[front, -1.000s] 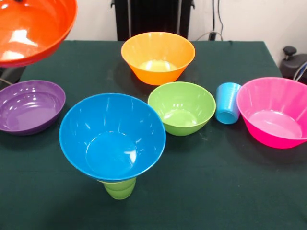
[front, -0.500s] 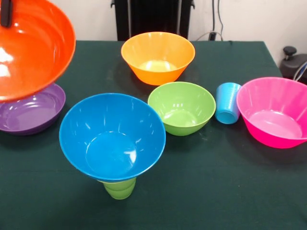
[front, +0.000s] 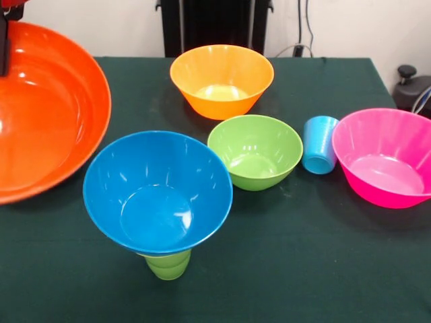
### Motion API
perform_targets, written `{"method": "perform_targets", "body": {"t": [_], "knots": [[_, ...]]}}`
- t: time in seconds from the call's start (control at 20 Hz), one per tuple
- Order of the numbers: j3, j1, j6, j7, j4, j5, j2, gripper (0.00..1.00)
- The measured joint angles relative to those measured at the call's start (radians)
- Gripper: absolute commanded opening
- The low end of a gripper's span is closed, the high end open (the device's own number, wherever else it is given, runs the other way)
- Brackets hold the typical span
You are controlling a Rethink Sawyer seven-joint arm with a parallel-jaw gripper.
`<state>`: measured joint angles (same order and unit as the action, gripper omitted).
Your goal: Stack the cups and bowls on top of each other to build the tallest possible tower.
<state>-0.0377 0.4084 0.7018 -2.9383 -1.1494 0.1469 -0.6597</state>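
My gripper (front: 4,66) shows at the top left edge and is shut on the rim of a large orange bowl (front: 47,114). The bowl hangs tilted above the table's left side, with its opening facing the camera. The purple bowl is hidden behind it. A blue bowl (front: 157,192) sits upright on top of the lime green cup (front: 167,264) at the front. A green bowl (front: 255,151), a yellow-orange bowl (front: 221,79), a light blue cup (front: 319,144) and a pink bowl (front: 384,156) stand apart on the table.
The dark green table cloth (front: 303,256) covers the table. The robot's black pedestal (front: 215,23) stands at the far edge. A dark object (front: 412,87) sits off the table at the right.
The orange bowl has come down and towards the camera at the left. It now covers the purple bowl, which showed before. The other things have not moved.
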Motion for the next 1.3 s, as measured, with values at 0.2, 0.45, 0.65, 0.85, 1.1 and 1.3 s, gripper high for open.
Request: {"method": "perform_targets", "body": {"t": [0.2,0.45,0.65,0.85,1.1,1.3], "knots": [[0.001,-0.007,0.019,0.0,0.053,0.002,0.029,0.0],[-0.001,-0.022,0.021,0.0,0.106,0.004,0.06,0.0],[-0.007,-0.047,0.021,0.0,0.147,0.006,0.089,0.0],[-0.008,-0.078,0.021,0.0,0.176,0.007,0.114,0.0],[-0.017,-0.109,0.021,0.0,0.177,0.008,0.125,0.0],[-0.025,-0.135,0.021,0.0,0.177,0.007,0.13,0.0]]}}
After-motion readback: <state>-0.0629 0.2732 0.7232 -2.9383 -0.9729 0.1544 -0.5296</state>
